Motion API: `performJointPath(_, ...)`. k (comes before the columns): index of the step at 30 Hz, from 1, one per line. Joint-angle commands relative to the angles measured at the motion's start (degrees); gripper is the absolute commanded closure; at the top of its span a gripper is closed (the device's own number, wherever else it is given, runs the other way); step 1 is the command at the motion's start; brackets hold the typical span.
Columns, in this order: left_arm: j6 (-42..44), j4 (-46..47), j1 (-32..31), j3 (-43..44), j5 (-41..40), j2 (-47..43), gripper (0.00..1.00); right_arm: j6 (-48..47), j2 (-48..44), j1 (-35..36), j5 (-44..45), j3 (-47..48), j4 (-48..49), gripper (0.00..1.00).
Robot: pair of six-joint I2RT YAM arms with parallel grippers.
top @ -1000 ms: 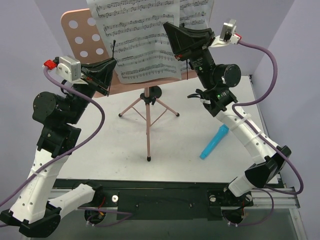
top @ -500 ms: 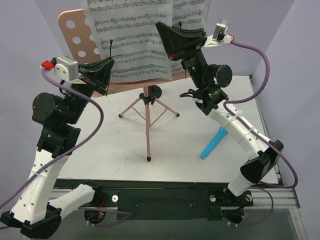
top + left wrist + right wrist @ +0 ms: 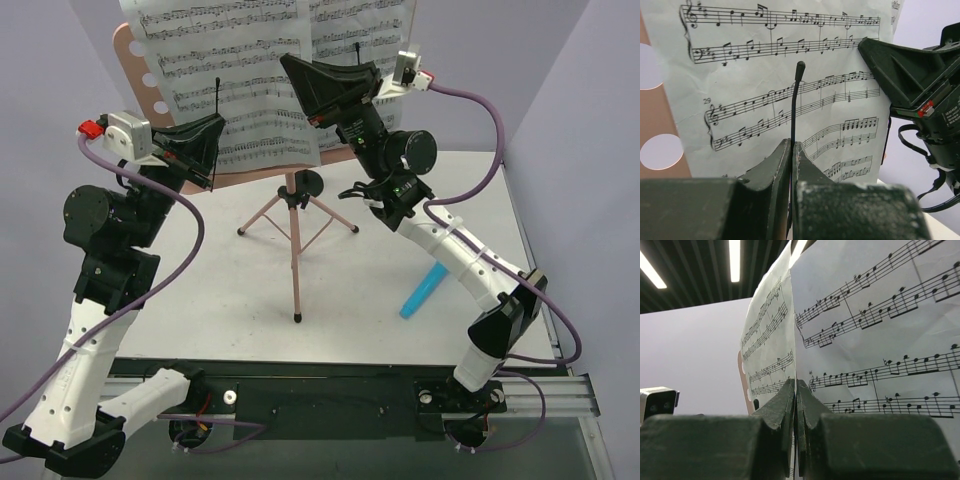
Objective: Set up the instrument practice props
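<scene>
Left claw [image 3: 792,150] clenched on the thin black wire page-holder [image 3: 796,100], right claw [image 3: 796,390] clenched where two white sheet-music pages [image 3: 875,340] meet, both pages resting on the pink perforated desk [image 3: 127,60] atop its pink folding tripod [image 3: 295,260].

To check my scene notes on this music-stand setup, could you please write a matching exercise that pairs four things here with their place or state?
Things:
1. left gripper
2. right gripper
3. tripod
4. blue tube

Places or states:
A. lying on the table beside the right arm
B. shut on the sheet music where two pages meet
C. shut on a black wire page-holder
D. standing on the table on its spread pink legs

Pairs: 1-C, 2-B, 3-D, 4-A
</scene>
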Motion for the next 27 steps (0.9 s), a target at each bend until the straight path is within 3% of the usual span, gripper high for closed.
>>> performJointPath(1,-2.0,5.2,0.5,0.5,2.6,-1.4,1.00,-0.6,0.3,1.1,-0.4,3.2,6.5,1.00)
performJointPath(27,-5.0,6.4,3.7,-0.2,4.6,-1.7,1.00,0.4,5.5,3.0,1.9,5.4,11.4,1.00)
